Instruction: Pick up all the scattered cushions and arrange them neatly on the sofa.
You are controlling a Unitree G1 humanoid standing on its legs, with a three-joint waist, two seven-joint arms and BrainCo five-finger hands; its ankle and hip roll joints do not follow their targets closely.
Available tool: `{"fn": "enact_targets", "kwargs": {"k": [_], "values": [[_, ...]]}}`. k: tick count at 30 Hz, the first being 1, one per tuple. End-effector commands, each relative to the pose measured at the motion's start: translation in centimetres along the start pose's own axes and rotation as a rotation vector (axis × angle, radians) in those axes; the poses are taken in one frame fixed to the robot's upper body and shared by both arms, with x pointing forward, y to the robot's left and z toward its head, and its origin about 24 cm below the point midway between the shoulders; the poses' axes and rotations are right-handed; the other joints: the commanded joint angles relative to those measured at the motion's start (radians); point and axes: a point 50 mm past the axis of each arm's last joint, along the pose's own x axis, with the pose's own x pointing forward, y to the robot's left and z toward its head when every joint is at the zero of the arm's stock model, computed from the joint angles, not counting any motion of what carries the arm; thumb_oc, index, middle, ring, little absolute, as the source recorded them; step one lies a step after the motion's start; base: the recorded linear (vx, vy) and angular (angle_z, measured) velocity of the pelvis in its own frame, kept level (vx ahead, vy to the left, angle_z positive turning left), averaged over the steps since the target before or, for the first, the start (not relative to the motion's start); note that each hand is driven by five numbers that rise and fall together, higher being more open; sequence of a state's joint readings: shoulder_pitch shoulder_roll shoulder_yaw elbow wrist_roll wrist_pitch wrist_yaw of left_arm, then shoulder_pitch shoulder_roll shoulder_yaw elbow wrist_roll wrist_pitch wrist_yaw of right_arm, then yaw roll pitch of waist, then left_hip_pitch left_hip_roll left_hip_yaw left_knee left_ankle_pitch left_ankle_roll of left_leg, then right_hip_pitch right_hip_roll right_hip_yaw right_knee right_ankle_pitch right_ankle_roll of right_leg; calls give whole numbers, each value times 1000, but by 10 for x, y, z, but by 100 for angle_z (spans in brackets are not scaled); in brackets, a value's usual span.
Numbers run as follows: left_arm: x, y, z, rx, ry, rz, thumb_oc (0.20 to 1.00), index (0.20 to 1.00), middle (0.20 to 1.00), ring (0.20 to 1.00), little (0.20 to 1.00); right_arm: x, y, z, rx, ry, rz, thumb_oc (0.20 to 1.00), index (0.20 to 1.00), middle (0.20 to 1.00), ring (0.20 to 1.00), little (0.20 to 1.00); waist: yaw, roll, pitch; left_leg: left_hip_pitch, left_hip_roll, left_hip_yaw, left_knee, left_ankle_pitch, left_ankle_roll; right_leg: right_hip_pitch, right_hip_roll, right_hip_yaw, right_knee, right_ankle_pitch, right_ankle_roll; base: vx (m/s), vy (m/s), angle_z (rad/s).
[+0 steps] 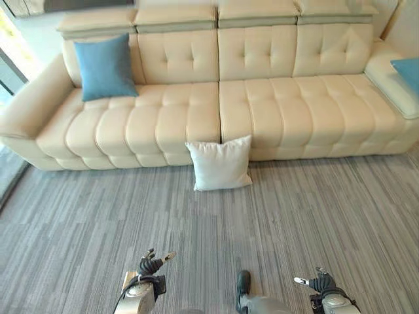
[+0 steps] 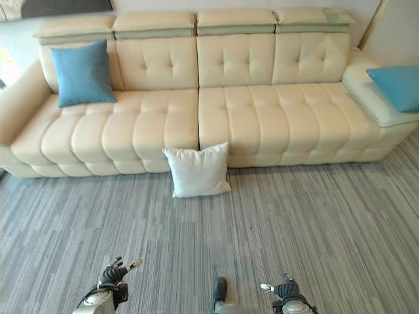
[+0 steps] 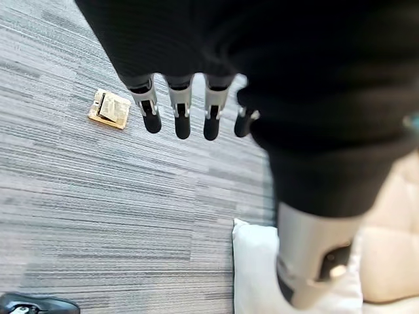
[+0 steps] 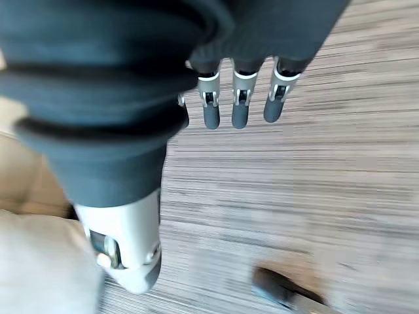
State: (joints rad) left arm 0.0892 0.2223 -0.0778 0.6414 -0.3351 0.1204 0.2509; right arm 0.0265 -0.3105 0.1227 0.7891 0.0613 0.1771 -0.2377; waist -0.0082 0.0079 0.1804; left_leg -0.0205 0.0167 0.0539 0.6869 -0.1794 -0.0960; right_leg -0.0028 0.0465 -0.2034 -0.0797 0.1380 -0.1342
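Observation:
A white cushion [image 1: 220, 163] stands on the carpet, leaning against the front of the cream sofa [image 1: 262, 111] near its middle seam. A blue cushion [image 1: 105, 67] rests upright against the backrest at the sofa's left end. Another blue cushion [image 2: 397, 86] lies on the wide right armrest. My left hand [image 1: 152, 264] hangs low over the carpet, well short of the white cushion, fingers [image 3: 181, 114] straight and holding nothing. My right hand [image 1: 319, 282] hangs to the right of it, fingers [image 4: 238, 108] relaxed and empty. The white cushion [image 3: 258, 275] also shows past my left thumb.
Grey striped carpet [image 1: 314, 209] spreads between me and the sofa. A small brass floor plate [image 3: 110, 108] is set into the carpet. The sofa's middle and right seats [image 1: 308, 111] are bare. A glass wall or window [image 1: 10, 72] runs beyond the sofa's left arm.

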Motion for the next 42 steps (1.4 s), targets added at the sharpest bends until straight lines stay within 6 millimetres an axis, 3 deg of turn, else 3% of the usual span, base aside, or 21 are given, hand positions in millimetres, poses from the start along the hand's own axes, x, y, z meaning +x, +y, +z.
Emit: {"fn": "enact_targets", "kwargs": {"k": [1, 2, 3, 4, 7, 11, 15, 17, 20, 21, 22, 23, 24, 27, 29, 30, 32, 35, 36, 40, 42], "values": [[3, 2, 21, 4, -79, -5, 1000, 1000, 1000, 1000, 1000, 4, -19, 13, 7, -53, -53, 1000, 1000, 1000, 1000, 1000, 0, -20, 64, 20, -4, 9, -209, 226, 35, 72, -45, 44, 65, -238, 113, 150, -64, -3], [3, 2, 21, 3, -76, -7, 1000, 1000, 1000, 1000, 1000, 4, -19, 13, 7, -49, -54, 1000, 1000, 1000, 1000, 1000, 6, -27, 67, -19, -23, -4, -231, 200, 47, 87, -52, 49, 60, -239, 114, 258, -59, -5], [2, 4, 18, 8, -67, -1, 1000, 1000, 1000, 1000, 1000, 4, -19, 12, 8, -45, -56, 1000, 1000, 1000, 1000, 1000, 14, -37, 67, -62, -51, -19, -315, 149, 68, 114, -61, 49, 46, -243, 124, 370, -55, -1], [1, 6, 16, 11, -61, 2, 1000, 1000, 1000, 1000, 1000, 4, -19, 11, 0, -42, -55, 1000, 1000, 1000, 1000, 1000, 18, -39, 66, -59, -65, -30, -445, 133, 76, 129, -63, 48, 37, -250, 132, 414, -21, 4], [-2, 8, 7, 35, -37, 5, 1000, 1000, 1000, 1000, 1000, 2, -14, 8, -21, -43, -38, 1000, 1000, 1000, 1000, 1000, 20, -24, 57, -80, -60, -59, -774, 270, 53, 177, -44, 30, 23, -276, 135, 299, 28, 15], [-1, 10, 6, 60, -37, 11, 1000, 1000, 1000, 1000, 1000, 0, -11, 8, -29, -48, -25, 1000, 1000, 1000, 1000, 1000, 12, -25, 46, -142, -51, -29, -774, 283, 16, 214, -36, 27, 14, -281, 136, 309, 82, 8], [0, 8, 2, 48, -16, 14, 1000, 1000, 1000, 1000, 1000, 0, -1, 14, -40, -65, 5, 1000, 1000, 1000, 1000, 1000, 17, -40, -14, -76, -66, -6, -774, 284, 59, 264, -76, 57, 72, -319, 180, 661, 314, -15], [1, 9, 4, 78, -23, 12, 1000, 1000, 1000, 1000, 1000, 0, 6, 18, -15, -74, 28, 1000, 1000, 1000, 1000, 1000, 13, -50, -21, -8, -76, 21, -774, 228, 104, 185, -116, 72, 309, -263, 219, 447, 273, -36], [1, 8, 7, 86, -33, 7, 1000, 1000, 1000, 1000, 1000, 0, 8, 20, -7, -80, 33, 1000, 1000, 1000, 1000, 1000, 15, -53, -15, 7, -80, 31, -774, 213, 116, 128, -130, 79, 424, -235, 229, 148, 143, -28], [2, 7, 13, 103, -51, 3, 1000, 1000, 1000, 1000, 1000, 0, 9, 26, -20, -96, 33, 1000, 1000, 1000, 1000, 1000, 14, -58, 9, 55, -96, 48, -774, 178, 145, 41, -171, 71, 620, -132, 247, 268, 280, -16], [3, 6, 17, 110, -61, -1, 1000, 1000, 1000, 1000, 1000, 0, 10, 26, -25, -95, 30, 1000, 1000, 1000, 1000, 1000, 5, -50, 31, 90, -99, 60, -774, 157, 157, -18, -198, 62, 718, -106, 237, 401, 330, -16], [2, 3, 20, 110, -74, -8, 1000, 1000, 1000, 1000, 1000, 0, 10, 22, -32, -77, 28, 1000, 1000, 1000, 1000, 1000, 0, -38, 43, 112, -88, 57, -774, 144, 155, -89, -176, 64, 710, -162, 217, 261, 175, -7], [2, 3, 20, 110, -74, -9, 1000, 1000, 1000, 1000, 1000, 0, 10, 22, -32, -77, 28, 1000, 1000, 1000, 1000, 1000, 1, -38, 44, 113, -87, 58, -774, 143, 155, -88, -175, 65, 710, -163, 217, 200, 60, -6], [3, 3, 25, 100, -85, -11, 1000, 1000, 1000, 1000, 1000, 1, 7, 20, -23, -60, 16, 1000, 1000, 1000, 1000, 1000, 2, -17, 57, 141, -65, 80, -774, 128, 138, -126, -154, -2, 497, -207, 210, 210, -12, 2], [4, 4, 26, 105, -90, -14, 1000, 1000, 1000, 1000, 1000, 2, 6, 18, -18, -47, 11, 1000, 1000, 1000, 1000, 1000, -4, -20, 61, 166, -62, 84, -774, 116, 123, -118, -92, 43, 197, -143, 238, 275, -101, -17], [4, 4, 26, 105, -90, -14, 1000, 1000, 1000, 1000, 1000, 2, 6, 18, -18, -47, 11, 1000, 1000, 1000, 1000, 1000, -3, -18, 62, 168, -60, 85, -774, 115, 122, -112, -90, 43, 186, -138, 238, 259, -107, -32], [3, 8, 31, 106, -113, -5, 1000, 1000, 1000, 1000, 1000, 2, 4, 15, -14, -40, 6, 1000, 1000, 1000, 1000, 1000, -4, -31, 55, 190, -63, 93, -774, 98, 107, -129, -72, 50, 12, -67, 268, 339, -162, -15], [2, 8, 32, 103, -125, -12, 1000, 1000, 1000, 1000, 1000, 1, 2, 12, -10, -34, 1, 1000, 1000, 1000, 1000, 1000, -8, -30, 47, 214, -64, 85, -774, 80, 103, -115, -74, 33, 1, -57, 271, 310, -142, -6], [2, 7, 28, 102, -112, -21, 1000, 1000, 1000, 1000, 1000, 1, 2, 8, -12, -21, 5, 1000, 1000, 1000, 1000, 1000, -5, -27, 23, 251, -60, 77, -774, 58, 100, -83, -73, 25, -7, -64, 253, 554, -249, 17], [1, 3, 21, 76, -84, -29, 1000, 1000, 1000, 1000, 1000, 2, -3, 4, -20, -10, -7, 1000, 1000, 1000, 1000, 1000, -12, -10, 3, 280, -29, 65, -728, 78, 78, -36, -60, 13, 7, -93, 225, 351, -200, 14], [1, 1, 19, 52, -73, -32, 1000, 1000, 1000, 1000, 1000, 3, -7, 6, -13, -17, -20, 1000, 1000, 1000, 1000, 1000, -12, -8, 2, 237, -13, 66, -589, 121, 45, 9, -56, 5, -4, -116, 201, 234, -203, 13]]}}
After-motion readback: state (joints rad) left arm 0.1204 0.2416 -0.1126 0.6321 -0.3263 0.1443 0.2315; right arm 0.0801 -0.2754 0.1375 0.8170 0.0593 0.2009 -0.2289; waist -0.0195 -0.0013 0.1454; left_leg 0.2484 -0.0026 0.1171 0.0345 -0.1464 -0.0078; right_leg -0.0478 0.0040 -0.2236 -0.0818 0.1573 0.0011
